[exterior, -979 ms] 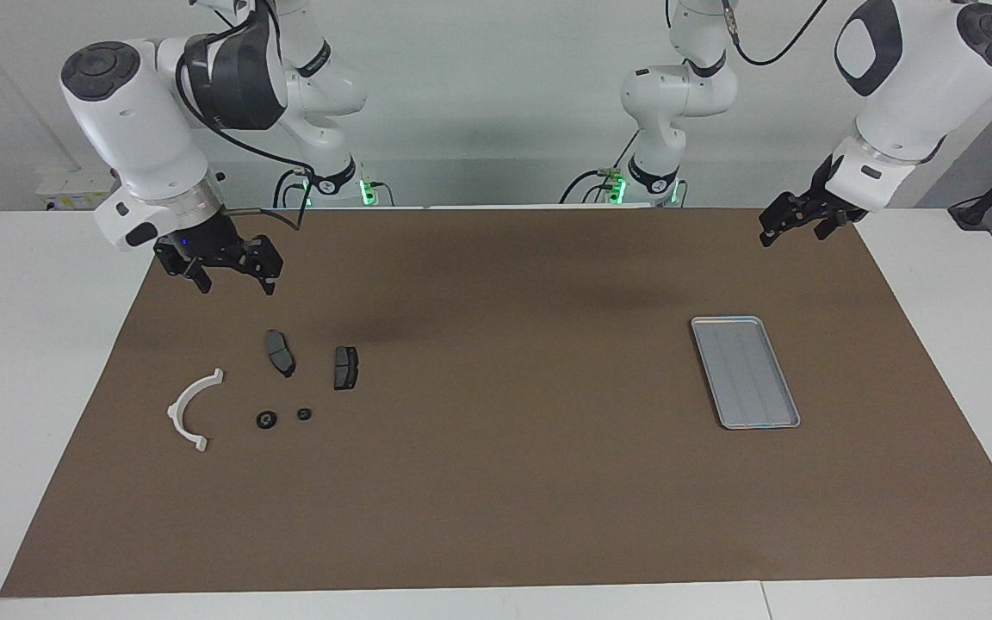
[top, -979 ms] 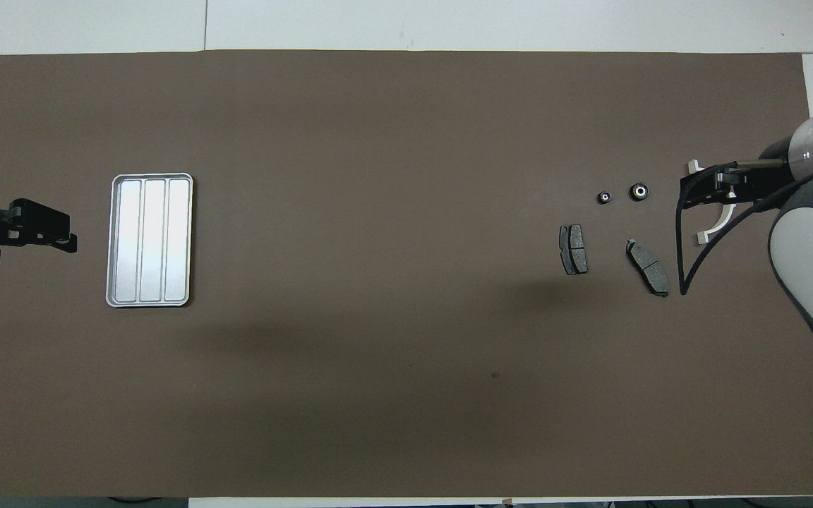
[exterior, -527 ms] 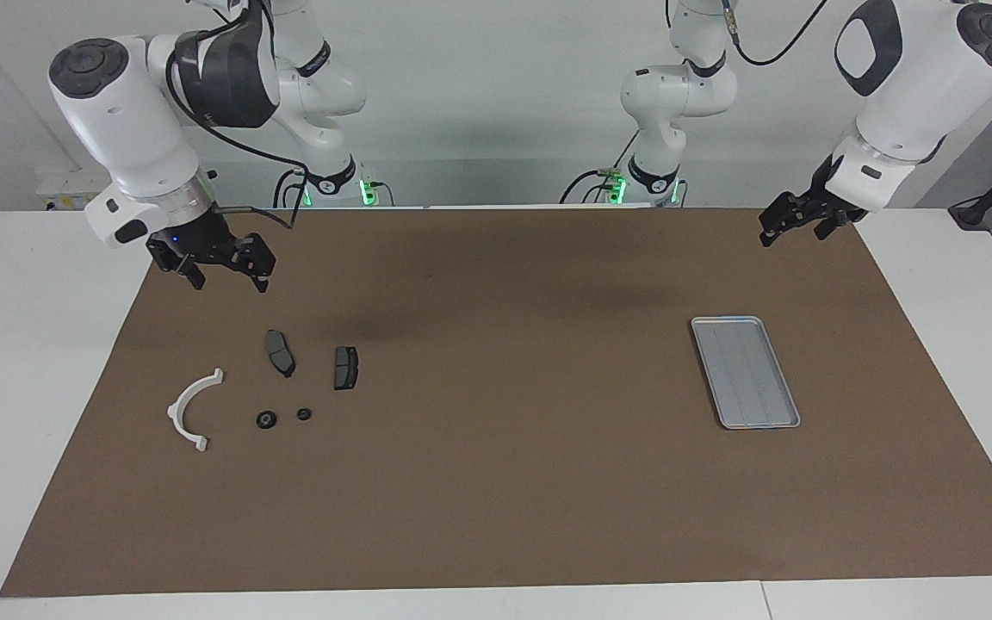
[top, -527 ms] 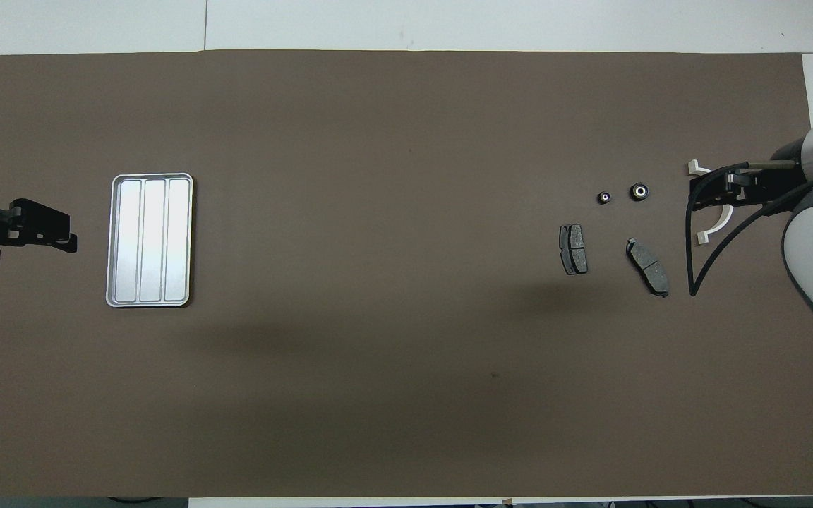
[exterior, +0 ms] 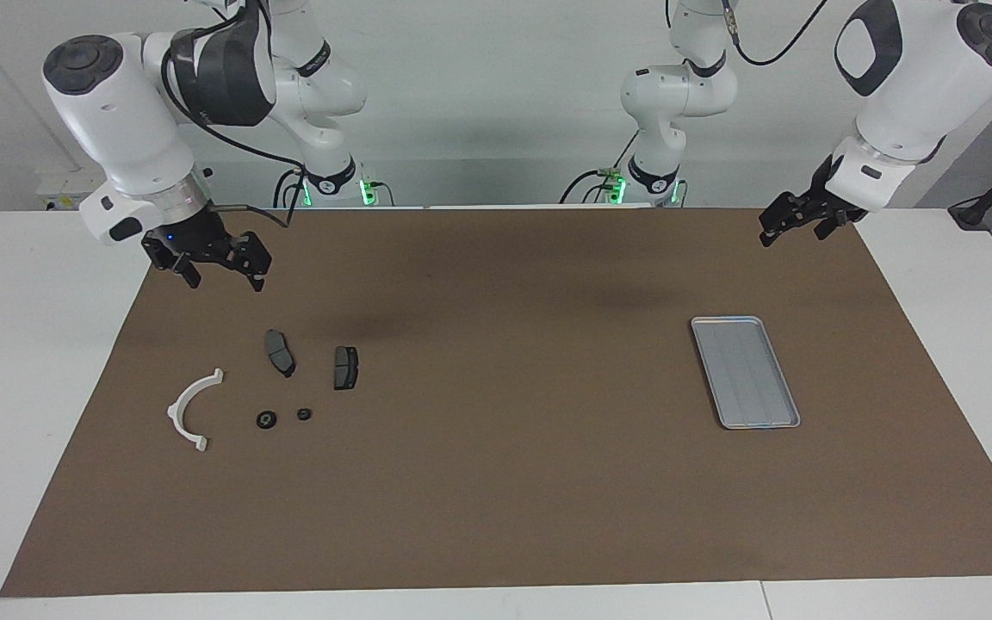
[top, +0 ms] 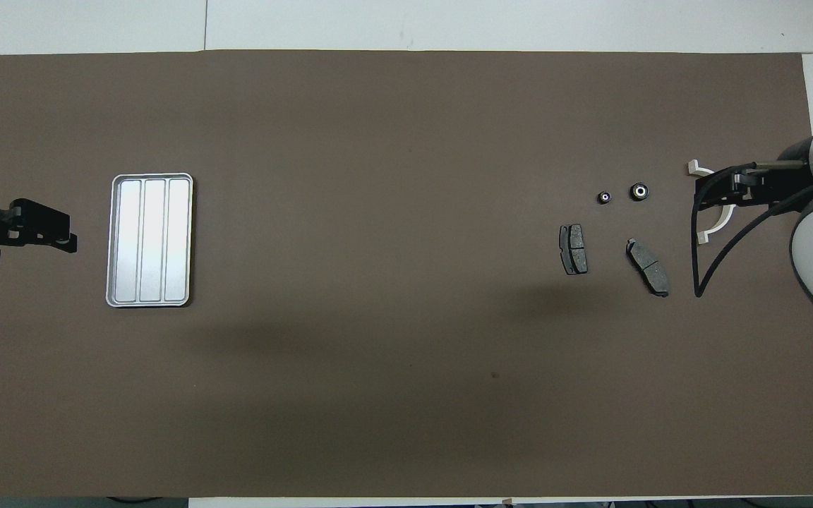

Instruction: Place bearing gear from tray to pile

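1. The tray (exterior: 745, 372) is lying flat on the brown mat (exterior: 505, 482) toward the left arm's end of the table, its ridged floor showing bare.
2. The pile is sitting toward the right arm's end of the mat, well apart from the tray.
3. In that pile, the white curved bracket (exterior: 190, 408) is lying closest to the table's end, with its open side facing the other parts.
4. Two dark brake pads (exterior: 280, 352) (exterior: 345, 367) are lying side by side, apart from each other and nearer to the robots than the two small round parts.
5. Two small dark round gears (exterior: 266, 419) (exterior: 304, 414) are resting on the mat just beside each other, near the bracket and farther from the robots than the pads. Each is showing a pale centre in the overhead view.
6. The right gripper (exterior: 220, 275) is hanging in the air over the mat's edge, up from the pile, with its claw spread wide and holding nothing.
7. The left gripper (exterior: 778, 229) is waiting in the air over the mat's edge at its own end, about as far from the robots as the tray, with its claw wide and holding nothing.
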